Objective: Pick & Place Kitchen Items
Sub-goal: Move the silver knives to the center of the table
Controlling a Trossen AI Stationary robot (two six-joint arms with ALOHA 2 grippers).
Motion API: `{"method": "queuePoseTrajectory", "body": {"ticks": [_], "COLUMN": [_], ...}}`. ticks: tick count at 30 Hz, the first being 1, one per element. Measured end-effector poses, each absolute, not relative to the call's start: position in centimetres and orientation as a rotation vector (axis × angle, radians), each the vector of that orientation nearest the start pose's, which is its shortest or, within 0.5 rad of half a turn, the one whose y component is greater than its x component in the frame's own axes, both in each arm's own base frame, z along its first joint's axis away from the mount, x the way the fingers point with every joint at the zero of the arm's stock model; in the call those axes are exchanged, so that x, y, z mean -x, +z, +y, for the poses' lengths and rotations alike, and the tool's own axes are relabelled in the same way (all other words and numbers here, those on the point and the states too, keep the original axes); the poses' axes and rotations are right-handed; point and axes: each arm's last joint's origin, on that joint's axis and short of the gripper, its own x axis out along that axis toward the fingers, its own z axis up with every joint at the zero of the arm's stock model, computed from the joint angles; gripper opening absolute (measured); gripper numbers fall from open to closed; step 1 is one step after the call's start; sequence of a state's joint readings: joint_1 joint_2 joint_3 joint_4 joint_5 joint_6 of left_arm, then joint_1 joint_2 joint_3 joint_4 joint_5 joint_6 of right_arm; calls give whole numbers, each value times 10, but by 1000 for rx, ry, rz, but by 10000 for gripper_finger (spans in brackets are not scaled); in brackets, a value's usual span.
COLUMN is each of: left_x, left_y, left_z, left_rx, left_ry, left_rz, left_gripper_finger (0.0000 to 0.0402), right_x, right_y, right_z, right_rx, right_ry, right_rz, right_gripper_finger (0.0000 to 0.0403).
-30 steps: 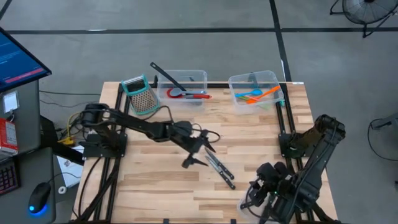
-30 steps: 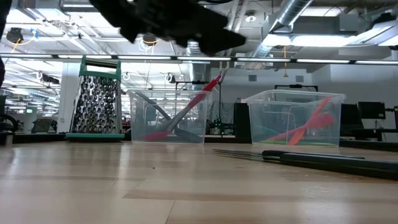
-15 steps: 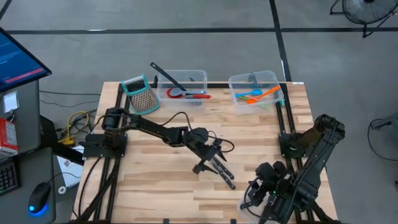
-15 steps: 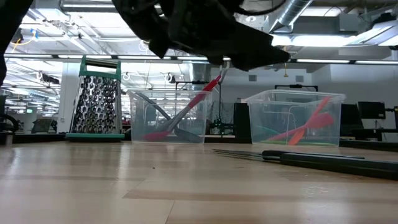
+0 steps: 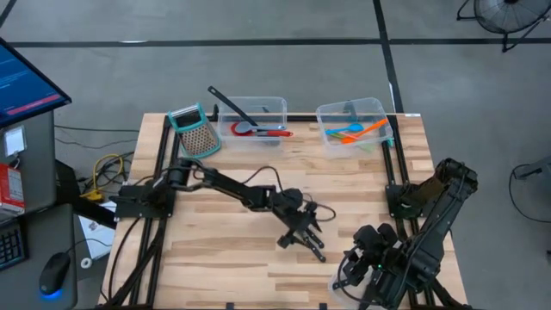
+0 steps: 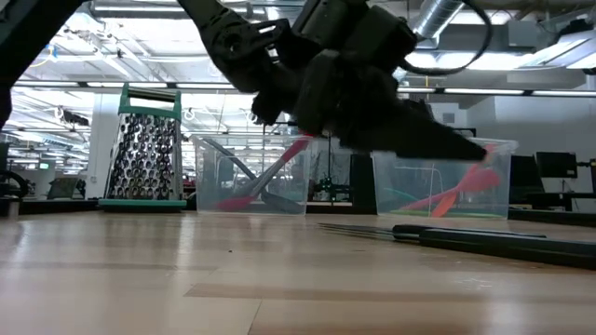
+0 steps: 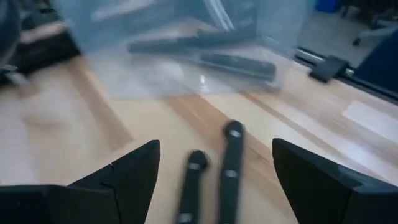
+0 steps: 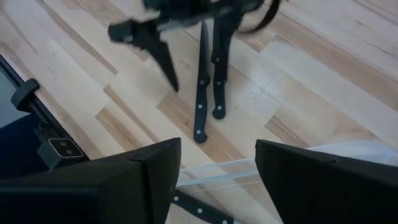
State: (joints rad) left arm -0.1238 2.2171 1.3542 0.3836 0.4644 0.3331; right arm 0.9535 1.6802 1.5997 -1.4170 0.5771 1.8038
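Two black-handled knives (image 5: 312, 245) lie side by side flat on the wooden table, right of centre; they also show in the left wrist view (image 7: 230, 168), the right wrist view (image 8: 202, 93) and the low view (image 6: 484, 240). My left gripper (image 5: 301, 234) is open above them, tilted down, and touches nothing; its fingers (image 7: 124, 180) stand to either side of the handles. My right gripper (image 8: 217, 146) is open and empty, parked at the table's near right corner (image 5: 374, 258).
A clear bin (image 5: 251, 120) at the far middle holds a black ladle and a red-headed spatula. A clear bin (image 5: 353, 125) at the far right holds orange, blue and green utensils. A teal-framed grater (image 5: 194, 131) stands at the far left. Another clear bin (image 7: 186, 43) with knives sits near the right arm.
My left gripper has moved toward the table's right and near edges and has come down, from left of the knives to right above their handles. The knives have stayed where they were.
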Motion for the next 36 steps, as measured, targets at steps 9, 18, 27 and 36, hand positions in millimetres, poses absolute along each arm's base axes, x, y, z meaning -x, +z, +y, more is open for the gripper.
{"method": "queuePoseTrajectory", "body": {"ticks": [9,18,27,36], "left_x": [-467,-467,-465,-459], "left_y": [115,110,105,99], "left_z": [-78,-77,-60,-30], "left_rx": [-363,-297,-296,-307], "left_ry": [-513,-534,-455,-286], "left_rz": [503,535,628,709], "left_gripper_finger": [290,290,289,285], "right_x": [-189,-189,-189,-189], "right_y": [314,314,314,314], "right_z": [239,240,240,240], "right_rx": [-570,-576,-569,-559], "right_ry": [-638,-635,-630,-626], "right_rz": [881,879,882,885], "right_gripper_finger": [200,196,194,191]}}
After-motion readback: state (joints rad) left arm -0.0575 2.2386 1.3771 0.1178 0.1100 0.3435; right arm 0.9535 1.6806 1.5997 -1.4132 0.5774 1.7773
